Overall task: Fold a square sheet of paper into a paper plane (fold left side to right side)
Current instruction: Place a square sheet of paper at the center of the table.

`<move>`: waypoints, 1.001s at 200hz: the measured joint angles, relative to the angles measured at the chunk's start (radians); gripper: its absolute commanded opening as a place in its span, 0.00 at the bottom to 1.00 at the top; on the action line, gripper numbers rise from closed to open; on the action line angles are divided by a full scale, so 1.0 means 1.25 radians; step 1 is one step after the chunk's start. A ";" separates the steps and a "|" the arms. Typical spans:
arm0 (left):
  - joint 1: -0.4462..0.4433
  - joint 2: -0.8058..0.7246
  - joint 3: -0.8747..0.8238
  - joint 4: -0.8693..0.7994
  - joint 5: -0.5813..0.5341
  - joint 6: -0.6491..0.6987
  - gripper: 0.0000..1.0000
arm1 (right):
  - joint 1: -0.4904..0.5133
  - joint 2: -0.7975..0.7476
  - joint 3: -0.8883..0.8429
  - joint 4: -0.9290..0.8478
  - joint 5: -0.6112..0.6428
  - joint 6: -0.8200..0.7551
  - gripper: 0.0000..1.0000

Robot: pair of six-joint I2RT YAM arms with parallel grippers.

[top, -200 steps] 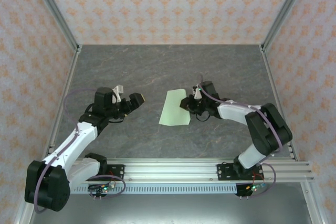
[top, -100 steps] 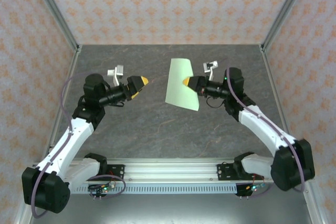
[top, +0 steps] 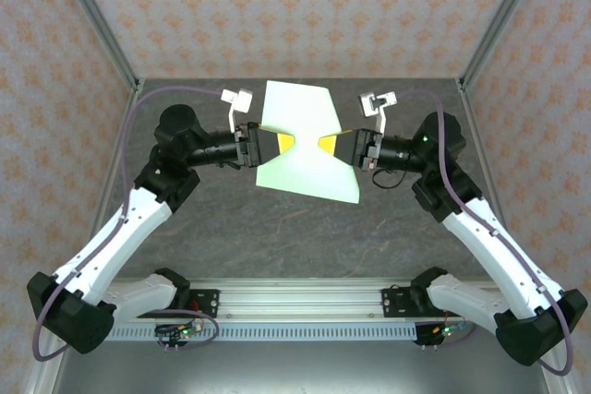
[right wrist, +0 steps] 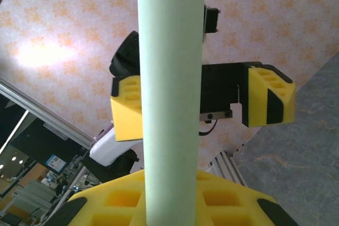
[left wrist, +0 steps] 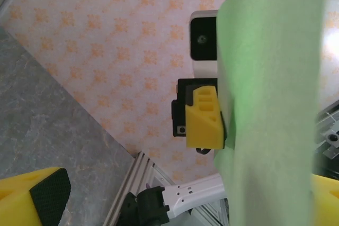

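Observation:
The square sheet of paper (top: 297,115), pale green, is held up in the air above the table's far middle, pinched in at mid-height. My right gripper (top: 325,142) is shut on its right edge. In the right wrist view the paper (right wrist: 170,67) rises as a narrow band out of my right gripper (right wrist: 170,186). My left gripper (top: 283,142) faces it from the left, open, with its yellow fingers (right wrist: 267,96) on either side of the sheet. In the left wrist view the paper (left wrist: 270,104) hangs close to the right-hand finger of my left gripper (left wrist: 180,205).
Under both raised arms lies the grey stone-patterned table (top: 277,228). An aluminium rail (top: 305,297) with the arm bases runs along the near edge. Patterned walls and metal corner posts (top: 92,16) close in the back and sides.
My right gripper lifted the paper off the table and up toward the back. My left arm rose too and brought its open fingers to the sheet's left edge.

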 measured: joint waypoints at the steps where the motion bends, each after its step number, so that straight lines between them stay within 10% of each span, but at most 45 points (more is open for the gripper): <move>1: 0.000 0.000 0.000 0.000 0.000 0.000 0.99 | 0.000 0.000 0.000 -0.002 0.001 -0.001 0.19; 49: -0.020 0.004 -0.001 0.009 -0.001 0.016 0.40 | 0.000 0.000 0.002 -0.105 0.032 -0.064 0.20; 79: -0.024 -0.007 -0.014 0.007 -0.010 0.027 0.20 | 0.000 -0.005 0.002 -0.177 0.063 -0.110 0.21; 122: -0.024 -0.024 -0.064 -0.004 -0.031 0.046 0.00 | -0.020 -0.032 0.002 -0.263 0.106 -0.165 0.23; 169: -0.024 -0.028 -0.120 -0.049 -0.071 0.065 0.00 | -0.029 -0.036 0.010 -0.380 0.182 -0.233 0.68; 200: -0.024 -0.042 -0.176 -0.110 -0.138 0.111 0.00 | -0.032 -0.037 0.028 -0.518 0.361 -0.294 0.80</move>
